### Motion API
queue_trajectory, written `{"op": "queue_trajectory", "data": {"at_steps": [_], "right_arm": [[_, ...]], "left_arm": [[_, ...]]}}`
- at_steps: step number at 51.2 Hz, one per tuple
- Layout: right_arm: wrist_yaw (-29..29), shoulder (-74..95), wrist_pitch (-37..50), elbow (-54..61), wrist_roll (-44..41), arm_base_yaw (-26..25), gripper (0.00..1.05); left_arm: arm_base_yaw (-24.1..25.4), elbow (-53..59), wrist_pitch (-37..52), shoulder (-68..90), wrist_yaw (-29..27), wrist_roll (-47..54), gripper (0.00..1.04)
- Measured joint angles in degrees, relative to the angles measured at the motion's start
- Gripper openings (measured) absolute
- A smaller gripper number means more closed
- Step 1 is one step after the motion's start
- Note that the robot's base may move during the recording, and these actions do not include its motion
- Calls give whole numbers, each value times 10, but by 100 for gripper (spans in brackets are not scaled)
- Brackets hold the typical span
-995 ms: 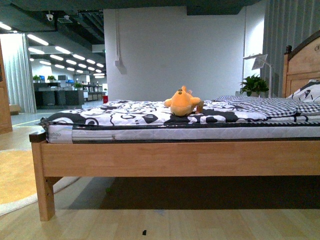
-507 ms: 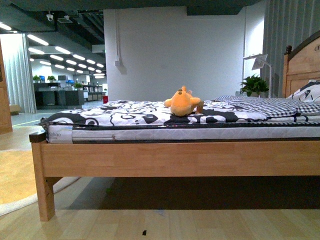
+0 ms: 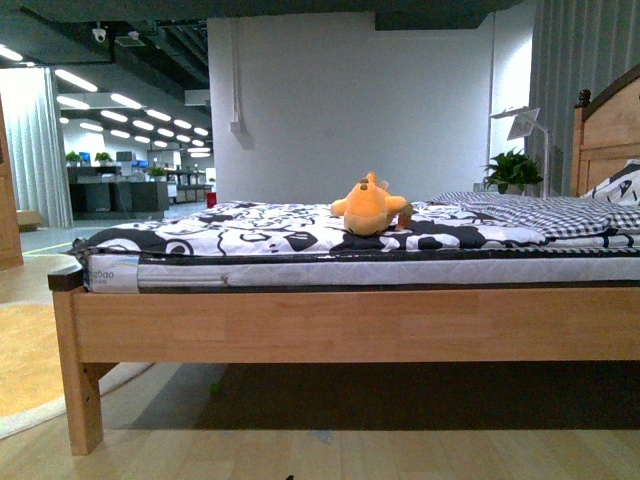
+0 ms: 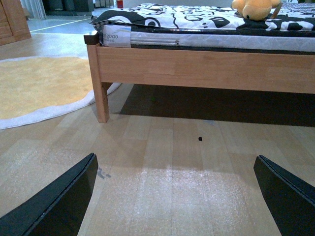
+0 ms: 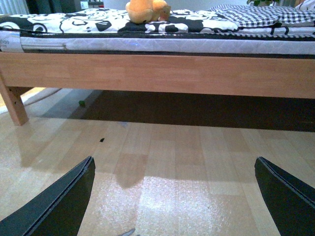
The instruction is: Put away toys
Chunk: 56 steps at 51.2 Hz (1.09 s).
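Note:
An orange-yellow plush toy lies on the black-and-white patterned bedspread of a wooden bed, roughly mid-bed. It also shows in the left wrist view as the toy at the far edge, and in the right wrist view as the toy. My left gripper hangs open low over the wood floor, well short of the bed. My right gripper is likewise open above the floor with nothing between its fingers. Neither arm appears in the front view.
The bed's wooden side rail and corner leg stand between me and the toy. A round yellow rug lies on the floor at the left. A headboard, a potted plant and a lamp are at the right.
The front view has shifted slightly: the bed frame sits a little lower and further left in the picture, and the toy slightly right. The toy itself has not moved on the bed.

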<state>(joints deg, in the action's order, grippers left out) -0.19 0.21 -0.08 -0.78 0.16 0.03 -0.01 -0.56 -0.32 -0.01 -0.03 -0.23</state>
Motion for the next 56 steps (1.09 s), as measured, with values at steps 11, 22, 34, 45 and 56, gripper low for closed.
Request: {"op": "queue_trajectory", "data": {"at_steps": [11, 22, 34, 45, 56], "right_arm": [[0, 0, 0, 0, 0, 0, 98], [0, 0, 0, 0, 0, 0, 98], [0, 0, 0, 0, 0, 0, 98], [1, 0, 0, 0, 0, 0, 98], [2, 0, 0, 0, 0, 0, 98]], "left_arm": [[0, 0, 0, 0, 0, 0, 98], [0, 0, 0, 0, 0, 0, 98], [0, 0, 0, 0, 0, 0, 98], [0, 0, 0, 0, 0, 0, 98], [0, 0, 0, 0, 0, 0, 98]]}}
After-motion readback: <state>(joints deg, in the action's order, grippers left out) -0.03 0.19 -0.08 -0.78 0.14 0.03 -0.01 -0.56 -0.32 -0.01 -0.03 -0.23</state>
